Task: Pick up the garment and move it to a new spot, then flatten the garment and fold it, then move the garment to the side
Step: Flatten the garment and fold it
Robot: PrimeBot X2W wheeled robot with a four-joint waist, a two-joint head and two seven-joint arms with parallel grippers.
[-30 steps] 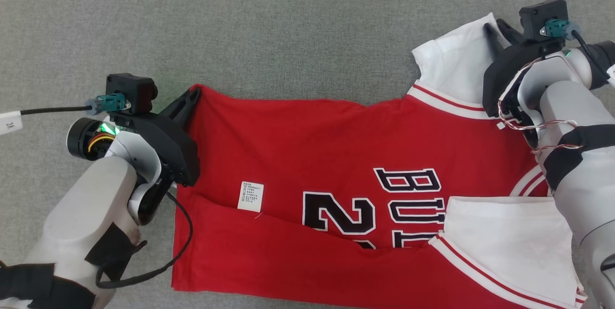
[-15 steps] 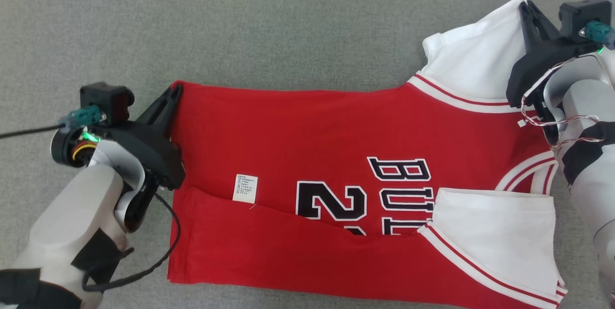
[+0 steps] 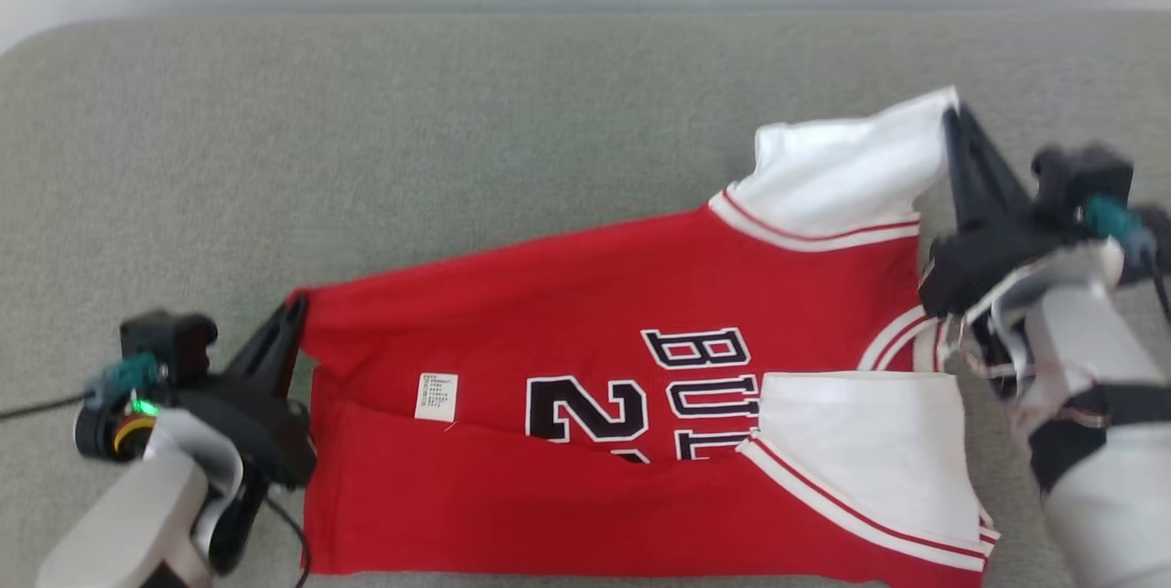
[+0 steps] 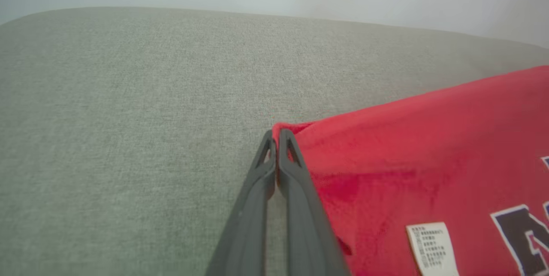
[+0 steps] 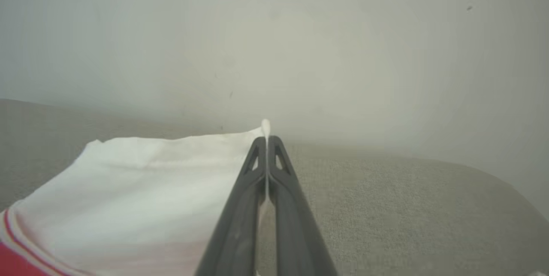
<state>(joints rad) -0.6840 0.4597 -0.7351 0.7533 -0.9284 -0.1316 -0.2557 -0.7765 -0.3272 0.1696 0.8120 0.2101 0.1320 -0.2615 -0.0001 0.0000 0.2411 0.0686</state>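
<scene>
Newly closed right gripper (image 3: pixel 953 117) pinches white sleeve corner (image 3: pixel 929 112) | left gripper (image 3: pixel 293 306) pinches hem corner (image 4: pixel 285 129) | red-and-white fabric jersey (image 3: pixel 567 295) spans between them, long axis left-right, on grey upholstered cushion (image 3: pixel 366 140).

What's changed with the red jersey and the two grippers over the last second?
The right gripper has closed on the corner of the white sleeve of the red-and-white basketball jersey and pulled it outward. The left gripper stays shut on the red hem corner; the near fold lies as before. The head camera tilted up.
</scene>
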